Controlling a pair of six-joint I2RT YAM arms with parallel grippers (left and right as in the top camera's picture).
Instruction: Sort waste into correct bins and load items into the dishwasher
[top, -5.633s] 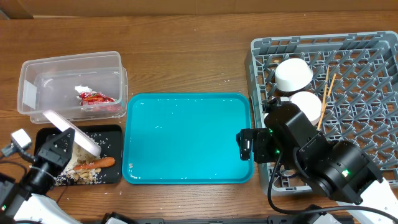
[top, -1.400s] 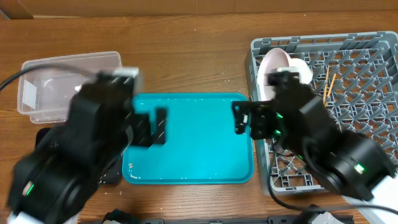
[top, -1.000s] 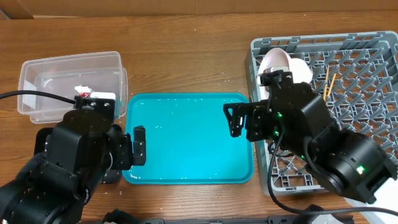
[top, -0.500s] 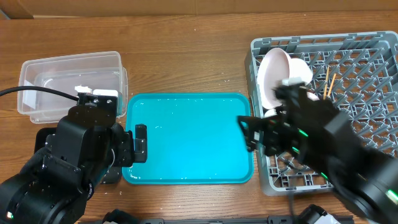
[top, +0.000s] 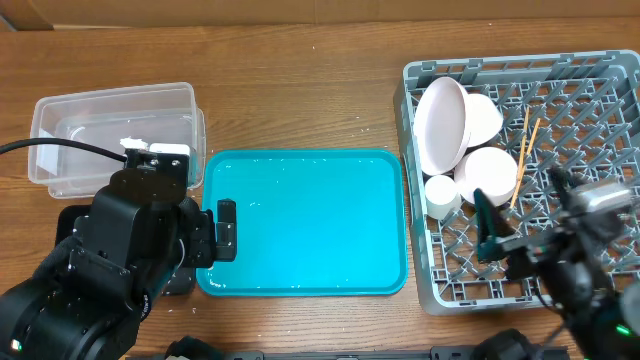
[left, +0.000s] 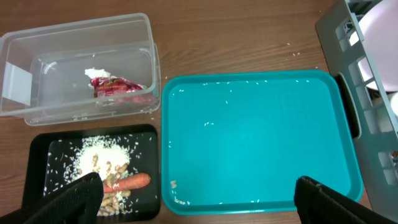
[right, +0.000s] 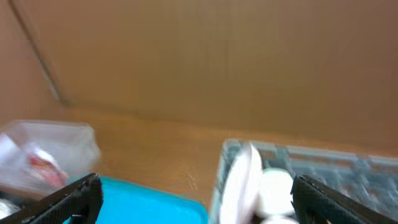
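Observation:
The grey dishwasher rack (top: 600, 95) holds a white plate (top: 441, 124) on edge, two white bowls (top: 484, 113) (top: 494, 170), a small cup (top: 440, 195) and chopsticks (top: 523, 155). My right gripper (top: 490, 235) hangs open and empty over the rack's front; its own view is blurred, with plate (right: 239, 183) and bowl (right: 275, 190) below. My left gripper (left: 199, 205) is open and empty above the teal tray's front left. The clear tub (left: 37, 46) holds the red wrapper (left: 115, 87) and tissue (left: 98, 73). In the black tray (left: 43, 155) lie the carrot (left: 130, 182) and food scraps (left: 102, 165).
A large teal tray (top: 300, 220) with a few rice grains lies between the bins and the rack. My left arm's body (top: 110, 270) hides the black tray from overhead. Bare wooden table lies behind the tray.
My right arm has pulled back from the rack's left side to its front right, uncovering plate, bowls and cup. My left arm rose, moved right and opened its gripper, then stayed still.

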